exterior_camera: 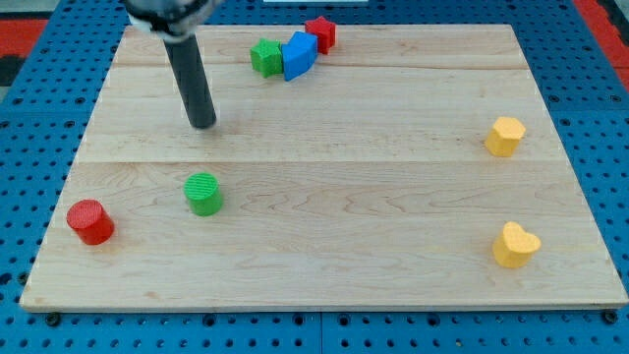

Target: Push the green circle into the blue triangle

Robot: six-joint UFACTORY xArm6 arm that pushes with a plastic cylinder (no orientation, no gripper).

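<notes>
While the rod hangs over the view's upper left, here is how the desk reads right now.

Green circle: the green circle (pixel 203 193) sits low on the view's left half, flat on the wood, touching no other block.
Tip: my tip (pixel 202 124) stands above the green circle toward the view's top, almost straight in line with it, a clear gap of bare wood between the two, no contact.
Hand: no hand on this arm, only the straight dark rod, so nothing opens, closes or grips; the rod touches no block.
Blue triangle: I can't make out a clean triangle, folks; the only blue piece is the angular blue block (pixel 300 55) up at the view's top, well apart from the green circle, up and to the right of it.
Neighbours up top: a green star (pixel 264 56) presses against the blue block's left side, a red star (pixel 320 33) against its upper right.
Red cylinder: the red cylinder (pixel 90 221) rests near the lower-left corner, left of the green circle.
Yellow pair: one yellow block (pixel 505 136) at the view's right, a yellow heart (pixel 515 245) below it.
Desk: pale wooden desk (pixel 373 197) on blue pegboard (pixel 20 147).
</notes>
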